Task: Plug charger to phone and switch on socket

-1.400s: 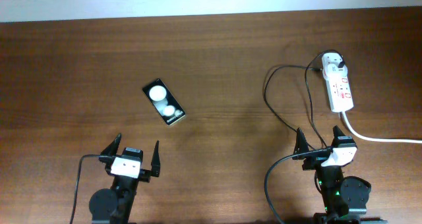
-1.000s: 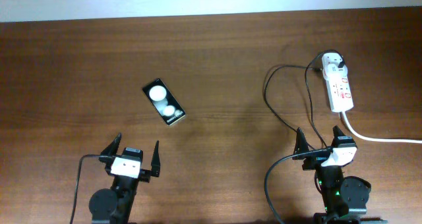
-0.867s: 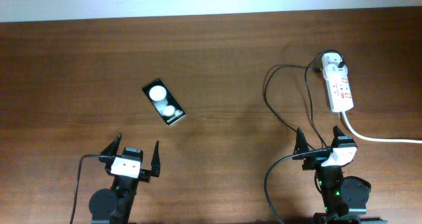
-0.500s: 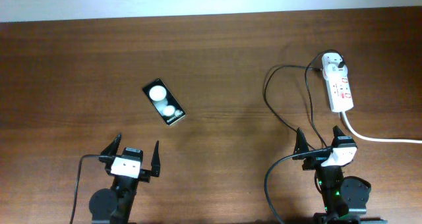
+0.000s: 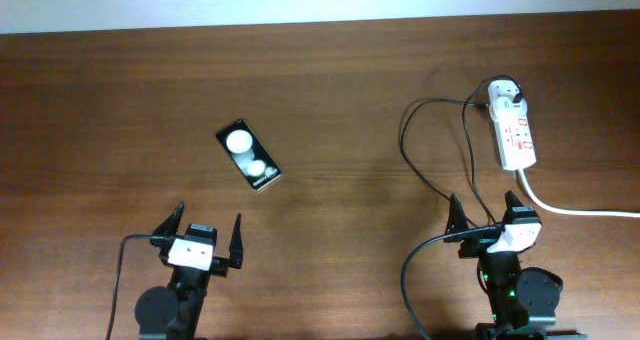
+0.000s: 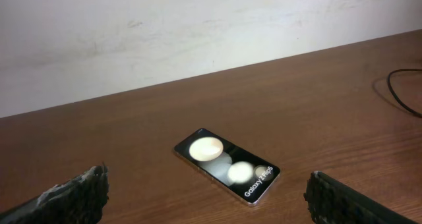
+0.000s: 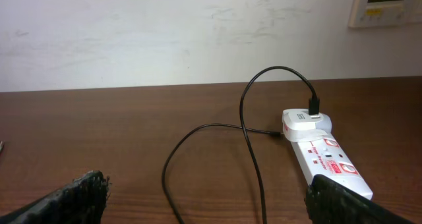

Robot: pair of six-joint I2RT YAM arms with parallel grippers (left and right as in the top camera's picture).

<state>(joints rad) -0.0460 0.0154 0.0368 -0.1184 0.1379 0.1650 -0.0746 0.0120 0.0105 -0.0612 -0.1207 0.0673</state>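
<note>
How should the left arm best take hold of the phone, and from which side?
Grip the phone across its two long edges, near the middle, coming straight down from above. It lies flat, glossy face up and diagonal on the table, so only its thin sides offer a hold; the wrist probably must turn to match the slant. The left gripper is open.

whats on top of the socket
The charger adapter sits on the far end of the socket, its black cable looping off. The outlet under it is hidden.
</note>
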